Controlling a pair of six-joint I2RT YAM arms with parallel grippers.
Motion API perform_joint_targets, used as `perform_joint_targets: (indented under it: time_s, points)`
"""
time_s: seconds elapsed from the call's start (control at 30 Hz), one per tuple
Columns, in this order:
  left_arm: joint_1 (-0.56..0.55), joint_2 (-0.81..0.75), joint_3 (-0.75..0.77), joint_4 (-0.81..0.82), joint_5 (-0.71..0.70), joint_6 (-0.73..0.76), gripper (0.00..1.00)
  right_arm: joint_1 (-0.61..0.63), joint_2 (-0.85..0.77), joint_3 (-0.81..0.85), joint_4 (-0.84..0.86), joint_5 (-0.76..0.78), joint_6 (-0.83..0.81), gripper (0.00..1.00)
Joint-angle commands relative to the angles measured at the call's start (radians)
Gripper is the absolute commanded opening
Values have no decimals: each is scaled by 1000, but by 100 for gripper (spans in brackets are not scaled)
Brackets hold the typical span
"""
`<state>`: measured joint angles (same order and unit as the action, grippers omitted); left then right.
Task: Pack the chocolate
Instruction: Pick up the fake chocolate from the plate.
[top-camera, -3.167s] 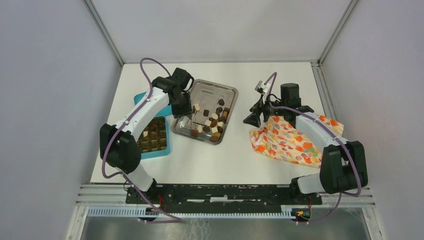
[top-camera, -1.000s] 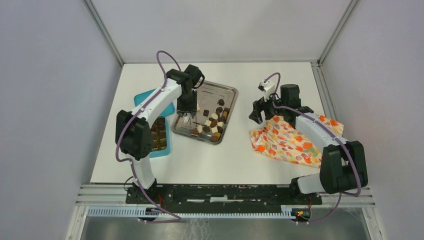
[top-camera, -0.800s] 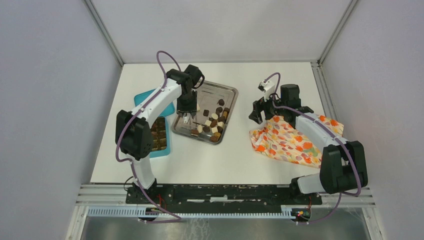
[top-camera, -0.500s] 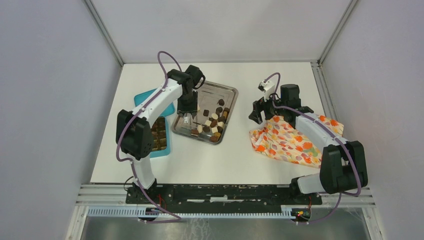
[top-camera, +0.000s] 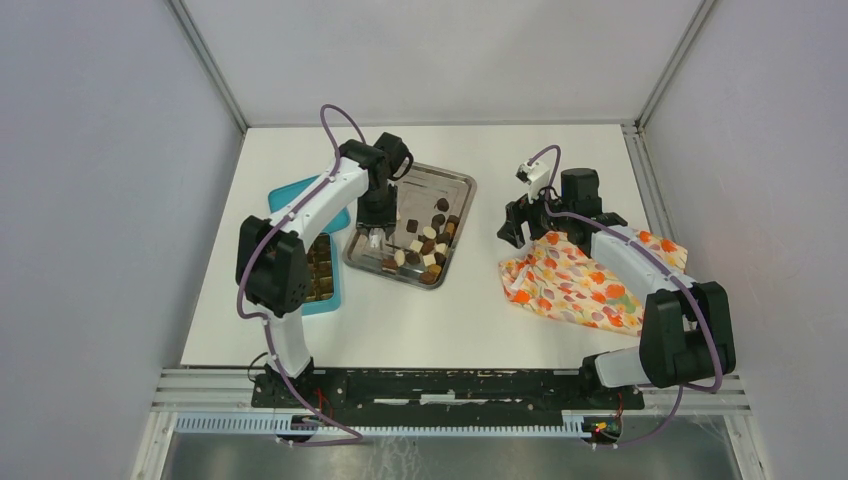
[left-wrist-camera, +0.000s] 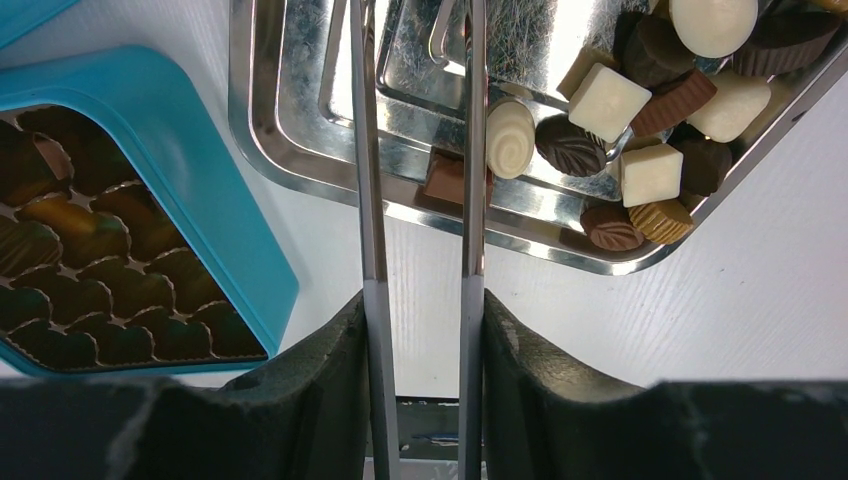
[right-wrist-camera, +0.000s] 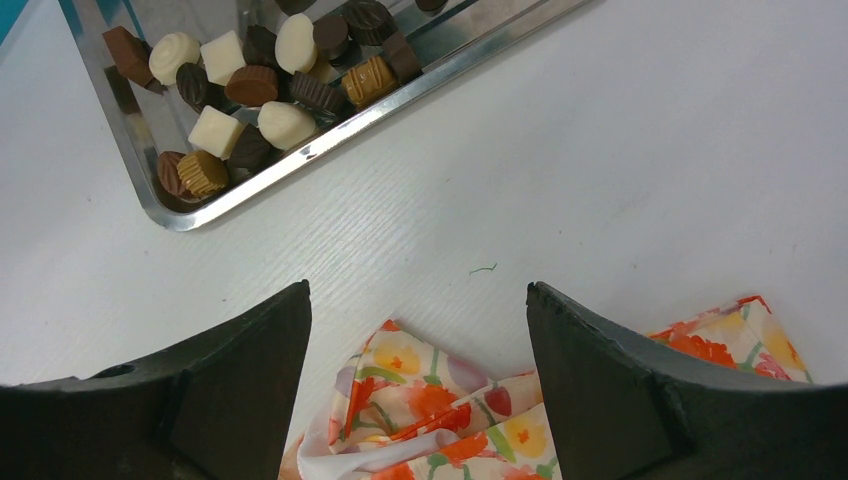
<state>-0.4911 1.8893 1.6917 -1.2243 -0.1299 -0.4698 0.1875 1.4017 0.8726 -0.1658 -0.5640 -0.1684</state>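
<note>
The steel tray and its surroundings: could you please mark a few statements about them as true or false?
1. The teal box lies left of the steel tray. True.
2. The right gripper holds the floral cloth. False: its jaws stand open above the cloth's edge, empty.
3. The tray holds white and brown chocolates. True.
4. The floral cloth lies inside the tray. False: it lies on the table, right of the tray.
</note>
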Motion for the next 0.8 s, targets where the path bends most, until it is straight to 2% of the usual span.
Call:
perform_joint_targets:
  time_s: [0.0, 0.17, 0.37, 0.43, 0.77]
  points:
    - [-5, 6, 32, 3, -16, 65, 43, -2, -21, 0, 37, -11, 7, 84]
    - [-5, 8, 33, 3, -16, 66, 38, -2, -20, 0, 37, -11, 6, 84]
    - [-5, -10, 40, 3, -18, 64, 8, -2, -22, 1, 36, -11, 5, 84]
    - [-5, -28, 42, 4, -17, 59, 4, -2, -21, 2, 36, -11, 6, 84]
    - [-4, -233, -40, -3, -10, -3, 2, -2, -18, 6, 34, -26, 7, 84]
